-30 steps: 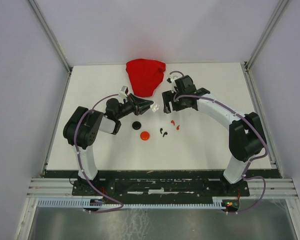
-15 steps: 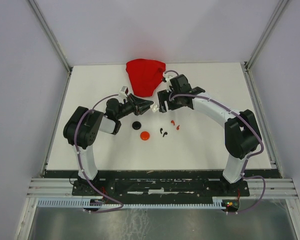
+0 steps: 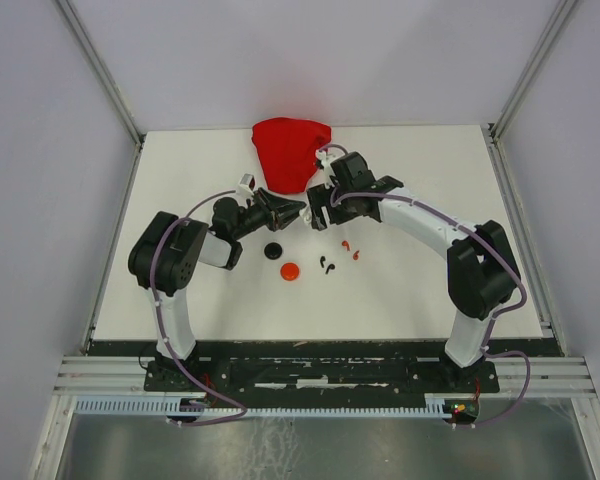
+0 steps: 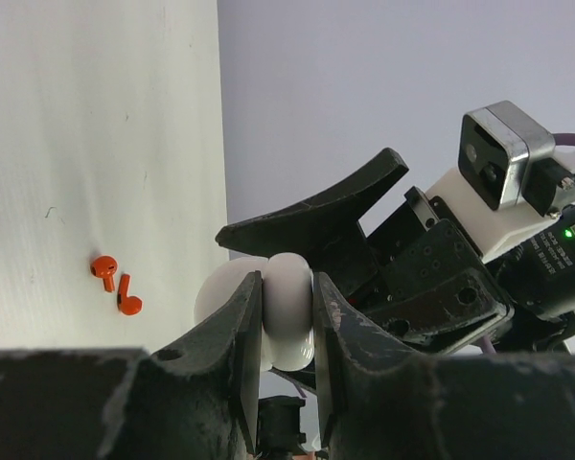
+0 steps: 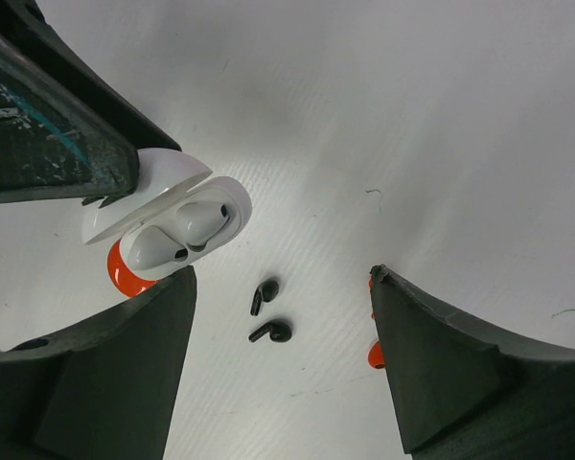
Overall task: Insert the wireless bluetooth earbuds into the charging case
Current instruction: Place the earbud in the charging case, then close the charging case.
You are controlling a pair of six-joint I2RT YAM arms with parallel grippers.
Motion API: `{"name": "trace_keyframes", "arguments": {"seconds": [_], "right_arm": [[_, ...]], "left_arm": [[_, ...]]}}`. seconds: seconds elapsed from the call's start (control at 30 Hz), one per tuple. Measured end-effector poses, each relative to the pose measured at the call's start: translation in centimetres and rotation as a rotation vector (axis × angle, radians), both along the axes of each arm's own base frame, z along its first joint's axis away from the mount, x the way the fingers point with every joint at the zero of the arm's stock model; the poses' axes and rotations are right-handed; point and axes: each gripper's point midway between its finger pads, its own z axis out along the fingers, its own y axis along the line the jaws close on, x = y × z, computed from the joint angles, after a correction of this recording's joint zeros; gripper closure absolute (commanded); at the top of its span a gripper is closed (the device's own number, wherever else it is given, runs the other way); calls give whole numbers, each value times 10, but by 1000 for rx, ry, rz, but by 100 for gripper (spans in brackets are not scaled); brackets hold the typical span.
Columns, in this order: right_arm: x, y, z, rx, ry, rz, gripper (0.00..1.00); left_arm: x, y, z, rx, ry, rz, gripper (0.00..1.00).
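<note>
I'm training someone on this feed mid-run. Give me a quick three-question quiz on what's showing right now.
1. True or false: the left hand grips the white case.
2. Which earbuds sit inside that open case? A white, B black, C red.
3. Fill in: the right hand is ____ (open or shut).
Key: 1 true; 2 A, the white earbuds; 3 open.

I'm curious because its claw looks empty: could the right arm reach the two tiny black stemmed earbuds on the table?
Probably yes: the open right claw faces the tiny black stemmed earbuds, with nothing covering them.
</note>
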Motion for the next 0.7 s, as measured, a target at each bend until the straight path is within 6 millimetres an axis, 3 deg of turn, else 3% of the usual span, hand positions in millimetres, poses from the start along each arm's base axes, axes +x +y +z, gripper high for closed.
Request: {"name": "trace_keyframes", "arguments": {"seconds": [0.33, 0.7], "right_arm": [[0, 2, 0, -14, -14, -5, 18], [3, -26, 1, 23, -259, -103, 17]], "left_arm": [[4, 1, -2, 0, 5, 23, 97], [30, 15, 11, -145, 92, 187, 97]]}}
